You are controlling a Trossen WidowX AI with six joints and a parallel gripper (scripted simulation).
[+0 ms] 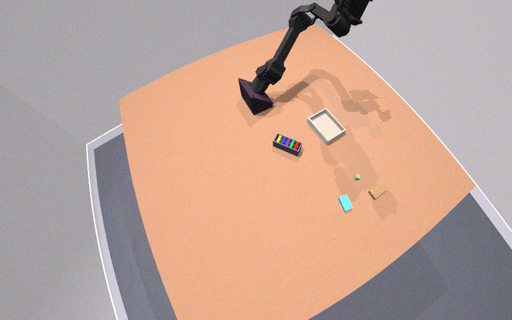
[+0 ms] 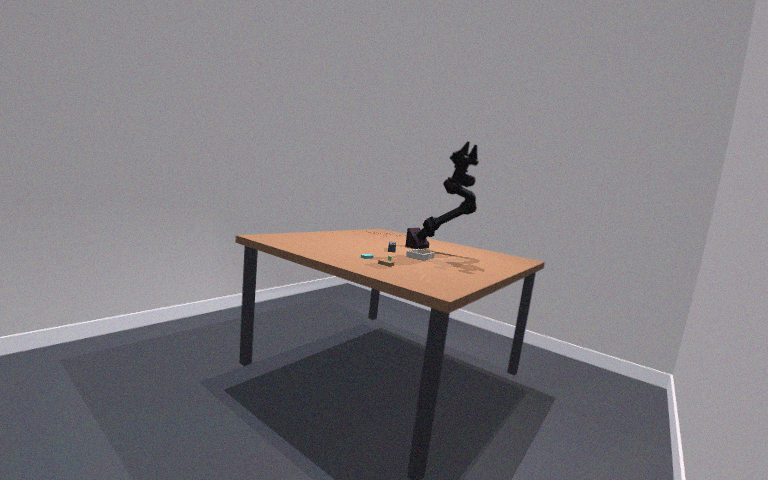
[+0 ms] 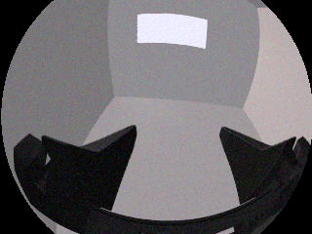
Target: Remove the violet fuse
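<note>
The violet fuse [image 1: 288,142] stands in the middle of the dark fuse block [image 1: 285,148] [image 2: 391,248], between a blue fuse [image 1: 283,140] and a green fuse [image 1: 292,144]. A yellow fuse [image 1: 279,139] and a red fuse [image 1: 297,145] are at the two ends. The pale tray [image 1: 326,127] [image 2: 419,256] is empty and lies beside the block. My gripper [image 2: 471,144] [image 3: 181,132] is open and empty, raised high above the table and pointing upward. Its fingertips are outside the top view, and the wrist view shows only walls, ceiling and a bright panel.
A small green cube [image 1: 357,177] [image 2: 389,258], a cyan block [image 1: 345,203] [image 2: 367,256] and a brown block [image 1: 377,191] [image 2: 385,262] lie on the table, on the side of the block and tray away from the arm's base [image 1: 255,100] [image 2: 416,238].
</note>
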